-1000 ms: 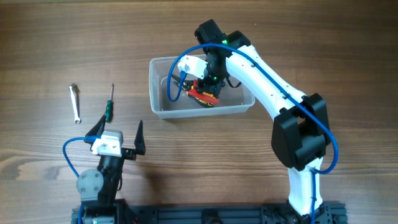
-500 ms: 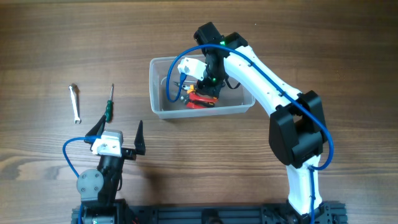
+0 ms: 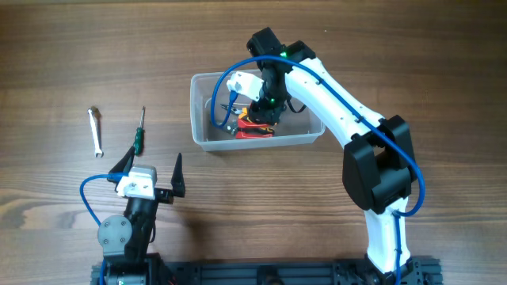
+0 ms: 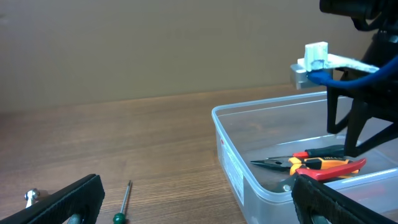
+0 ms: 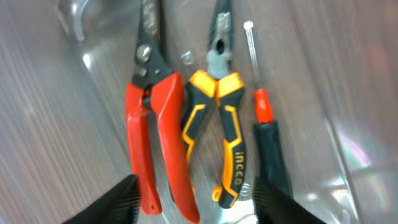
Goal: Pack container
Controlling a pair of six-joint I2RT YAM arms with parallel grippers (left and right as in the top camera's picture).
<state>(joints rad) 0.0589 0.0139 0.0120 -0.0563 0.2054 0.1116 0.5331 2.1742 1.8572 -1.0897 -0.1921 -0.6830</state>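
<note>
Brown wood-grain surface (image 3: pixel 71 47) is filling the overhead view, and the container (image 3: pixel 198 119) is sitting on it near the middle, slightly toward the far edge. The right pincer (image 3: pixel 252 117) is pointing down inside the container, over a cluster of red and yellow tool handles. The left pincer (image 3: pixel 154 154) is resting near the front edge with its jaws spread wide and nothing between them. A small wrench (image 3: pixel 95 131) and a green-handled screwdriver (image 3: pixel 139 136) are lying on the wood just beyond it, well apart from the container. From the left wrist, the left pincer (image 4: pixel 198 180) is showing both dark fingers far apart at the lower corners, with the green-handled screwdriver (image 4: pixel 124 202) between them and the wrench (image 4: pixel 31 197) behind the left one. The container (image 4: pixel 230 155) is standing to the right, and yellow-and-black pliers (image 4: pixel 311 165) are lying on its floor. From the right wrist, the right pincer (image 5: pixel 194 186) is hanging with its jaws parted and gripping nothing. Below it, red-handled pliers (image 5: pixel 155 137), the yellow-and-black pliers (image 5: pixel 217 124) and a screwdriver with a red and black handle (image 5: pixel 267 143) are lying side by side on the clear floor.
</note>
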